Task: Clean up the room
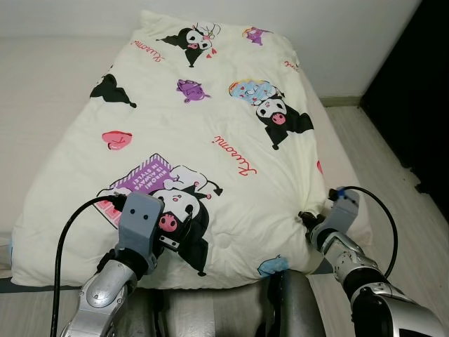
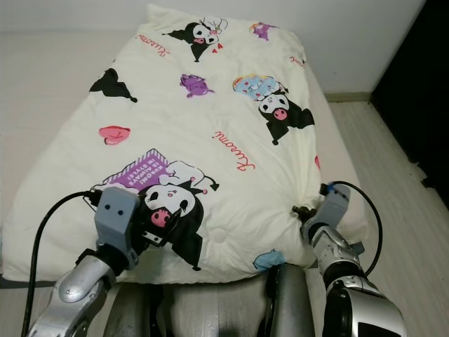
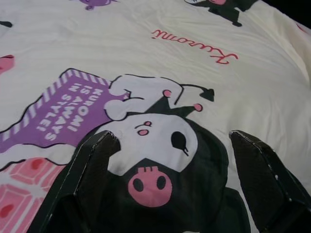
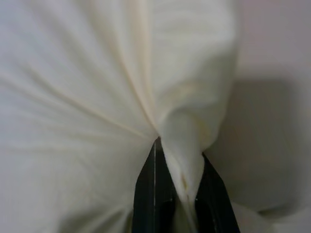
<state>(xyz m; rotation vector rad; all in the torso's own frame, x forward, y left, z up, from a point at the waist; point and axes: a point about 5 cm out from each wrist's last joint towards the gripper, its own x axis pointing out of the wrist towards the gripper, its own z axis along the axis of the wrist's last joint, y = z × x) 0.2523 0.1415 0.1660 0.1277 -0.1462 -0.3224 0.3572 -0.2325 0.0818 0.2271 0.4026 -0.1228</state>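
Comforter [image 1: 210,140] reading "Kuromi": right gripper [image 1: 312,219] jaws pinch its edge; left gripper [image 3: 170,160] jaws spread.

Both arms are silver, jointed metal with rounded segments. Each wrist carries a boxy grey camera housing fed by a looping black cable; the right one has a small blue connector. The left hand [image 3: 175,165] has two long black fingers [image 3: 90,170] with a finely textured, matte surface. The right hand [image 1: 306,217] is black too.
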